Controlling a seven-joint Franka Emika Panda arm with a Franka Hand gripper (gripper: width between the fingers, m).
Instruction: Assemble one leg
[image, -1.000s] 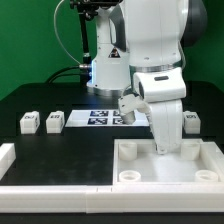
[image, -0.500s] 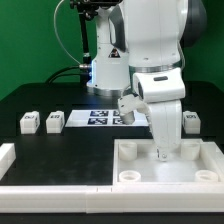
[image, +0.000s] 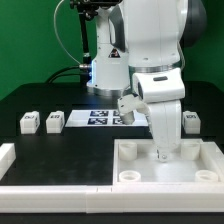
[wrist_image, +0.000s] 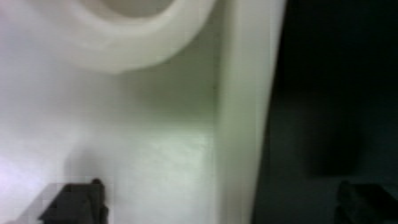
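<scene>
Three legs show in the exterior view as small white blocks with black-and-white markers: two at the exterior view's left (image: 29, 122) (image: 56, 121) and one at its right (image: 191, 121), all standing on the black table. My gripper (image: 167, 153) is lowered onto the far wall of the large white tray-like piece (image: 135, 150). It is open and holds nothing. In the wrist view the gripper (wrist_image: 219, 200) has dark fingertips (wrist_image: 75, 200) set wide apart, one over the white piece and one over the black table. A round corner socket (wrist_image: 143, 25) shows blurred.
The marker board (image: 103, 117) lies on the table behind the tray-like piece. A white raised border (image: 50, 188) runs along the front and up the exterior view's left. The robot's base (image: 105, 70) stands at the back.
</scene>
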